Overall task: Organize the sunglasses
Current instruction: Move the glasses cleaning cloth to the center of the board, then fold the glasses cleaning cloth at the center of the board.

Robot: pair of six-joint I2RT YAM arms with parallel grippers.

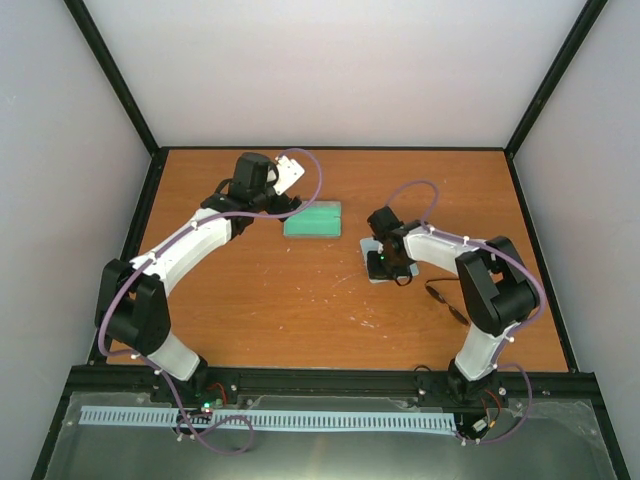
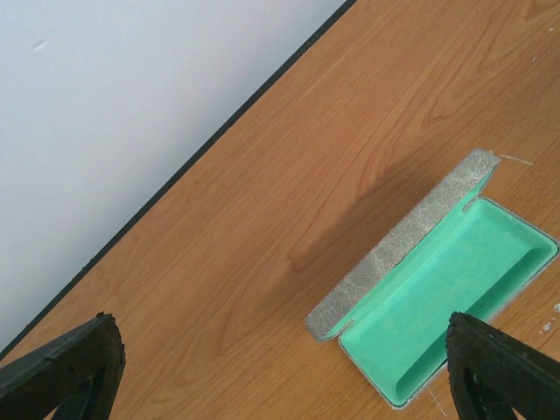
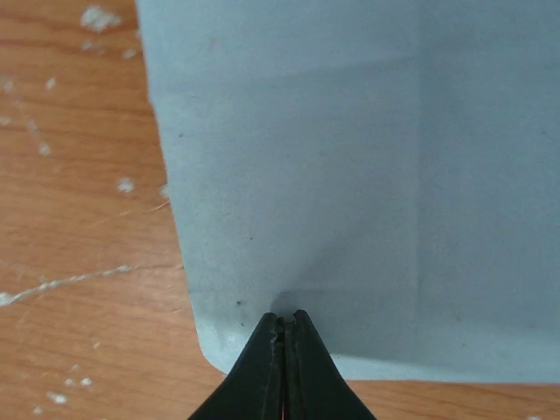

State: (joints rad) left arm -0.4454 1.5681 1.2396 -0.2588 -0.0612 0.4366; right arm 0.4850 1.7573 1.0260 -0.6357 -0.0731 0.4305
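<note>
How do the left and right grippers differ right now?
The left gripper is wide open and holds nothing; the right gripper is shut, its tips apparently pinching the pale blue cloth near a corner. The left gripper hangs over the table near the open case; the right gripper is down at the tabletop. Shared: neither touches the sunglasses, which lie near the right arm.

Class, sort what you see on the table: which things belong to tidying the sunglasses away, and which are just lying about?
For the job: sunglasses; case, open; cloth, pinched in the right gripper.
Lying about: no loose thing visible, only white specks on the table.
</note>
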